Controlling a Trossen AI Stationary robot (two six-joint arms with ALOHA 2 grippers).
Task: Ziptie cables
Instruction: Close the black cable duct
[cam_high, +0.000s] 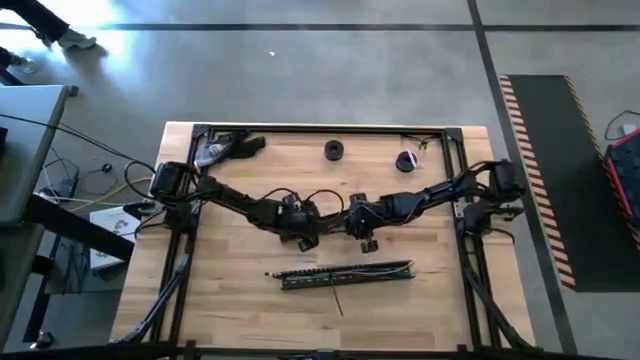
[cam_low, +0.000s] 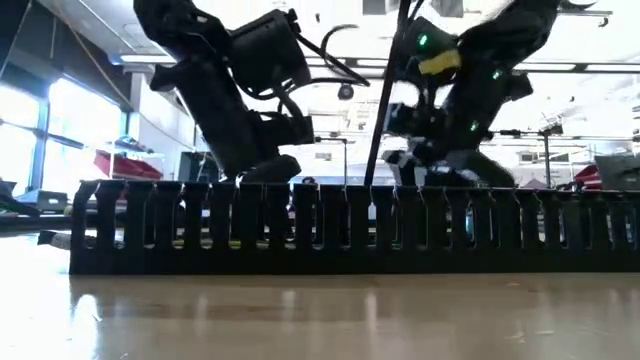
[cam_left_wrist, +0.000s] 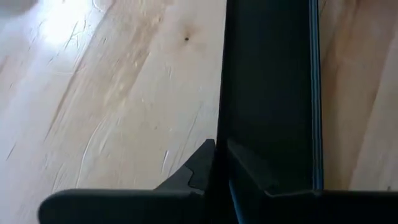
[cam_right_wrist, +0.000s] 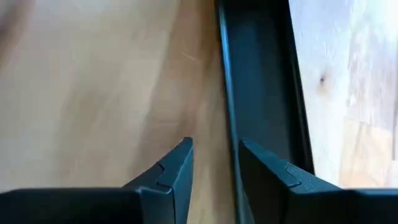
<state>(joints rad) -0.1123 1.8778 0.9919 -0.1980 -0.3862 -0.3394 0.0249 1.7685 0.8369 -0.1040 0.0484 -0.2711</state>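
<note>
Item: cables (cam_high: 385, 267). Thin pale wires lying along the black slotted channel (cam_high: 345, 275) toward its right half, near the front middle of the counter (cam_high: 240, 300). From above they look loose, not bound. In the low view the channel's upright teeth hide them.

Adjacent: a thin dark zip tie standing up out of the channel.

Left tool (cam_high: 308, 241): above the counter just behind the channel's left half. Its wrist view shows the fingertips close together with only a narrow gap, over the channel's edge; nothing held.

Right tool (cam_high: 368, 243): just behind the channel's middle. Fingers (cam_right_wrist: 177, 165) parted with a clear gap, straddling one channel wall; empty.

Further out: two small dark round objects (cam_high: 333, 150) near the far edge, another dark item in the far left corner.

Risks, as judged:
- Both tools sit over the channel wall, not over the wires. A closing grip could catch the wall and drag or tip the channel, spilling the wires.
- The wires are very thin; a pinch may gather only some, leaving strays outside any tie.
- The tools are near each other; converging on one spot invites a collision.
- The slotted teeth could snag a descending fingertip.
</note>
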